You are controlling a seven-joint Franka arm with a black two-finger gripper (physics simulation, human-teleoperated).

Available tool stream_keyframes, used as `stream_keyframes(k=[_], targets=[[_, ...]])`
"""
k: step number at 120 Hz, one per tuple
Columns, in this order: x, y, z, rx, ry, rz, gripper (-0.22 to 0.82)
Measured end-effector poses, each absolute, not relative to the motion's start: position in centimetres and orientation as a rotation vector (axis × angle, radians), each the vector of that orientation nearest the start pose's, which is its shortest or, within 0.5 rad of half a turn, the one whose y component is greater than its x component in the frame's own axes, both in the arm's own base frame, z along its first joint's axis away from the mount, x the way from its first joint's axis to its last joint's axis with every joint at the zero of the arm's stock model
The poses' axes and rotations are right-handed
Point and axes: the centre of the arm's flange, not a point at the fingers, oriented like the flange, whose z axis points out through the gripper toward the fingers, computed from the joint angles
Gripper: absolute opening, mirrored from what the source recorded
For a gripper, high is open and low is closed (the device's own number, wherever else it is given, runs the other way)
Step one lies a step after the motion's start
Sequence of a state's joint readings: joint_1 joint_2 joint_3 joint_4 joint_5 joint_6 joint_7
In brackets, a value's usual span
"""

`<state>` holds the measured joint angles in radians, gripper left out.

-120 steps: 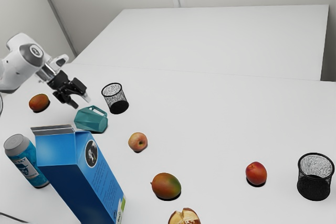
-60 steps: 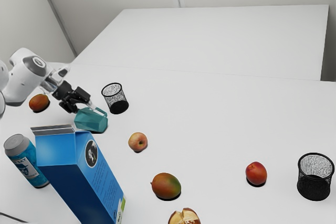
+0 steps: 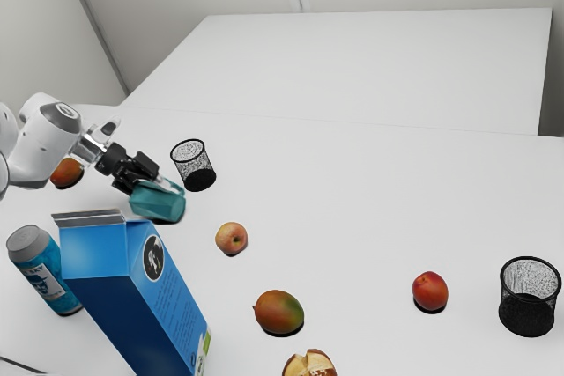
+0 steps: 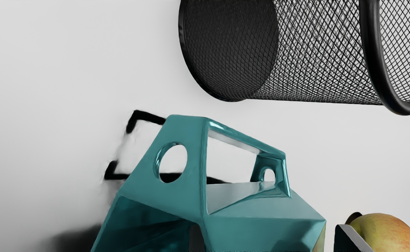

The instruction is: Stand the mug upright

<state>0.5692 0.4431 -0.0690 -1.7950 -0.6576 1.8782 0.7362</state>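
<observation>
The teal mug (image 3: pixel 159 204) lies on its side beside the mesh cup, and the black gripper (image 3: pixel 153 183) is right at it, its fingers spread. In the wrist view, the handle of the mug (image 4: pixel 187 129) points toward the mesh cup. The gripper (image 4: pixel 270 242) straddles part of the mug: one dark fingertip (image 4: pixel 197 239) shows within the mug's mouth, the other stands outside past its far end, with a narrow gap to the teal wall. The mug's lower part is cut off there; whether it touches the table is unclear.
A black mesh cup (image 3: pixel 194 166) stands close to the mug, and an apple (image 3: pixel 231 238) lies nearby. A blue carton (image 3: pixel 132 297), a can (image 3: pixel 44 270) and a mango (image 3: pixel 278 312) are around it. Another fruit (image 3: pixel 67 173) sits behind the arm.
My hand has come down to the mug and moved toward the exterior view's right. Over the last half second the mug has shifted slightly the same way.
</observation>
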Motion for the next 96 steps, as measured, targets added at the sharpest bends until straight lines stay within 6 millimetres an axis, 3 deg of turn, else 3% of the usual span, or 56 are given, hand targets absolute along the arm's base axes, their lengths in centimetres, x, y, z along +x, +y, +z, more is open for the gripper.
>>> stream_keyframes(k=[14,46,73,96], targets=[[56.3,25.8,29.5,2.438,0.096,0.104,0.08],[55.0,24.1,32.2,2.451,0.055,0.127,-0.11],[53.3,22.7,35.7,2.478,0.018,0.167,-0.14],[54.0,20.4,37.7,2.534,-0.070,0.149,-0.15]])
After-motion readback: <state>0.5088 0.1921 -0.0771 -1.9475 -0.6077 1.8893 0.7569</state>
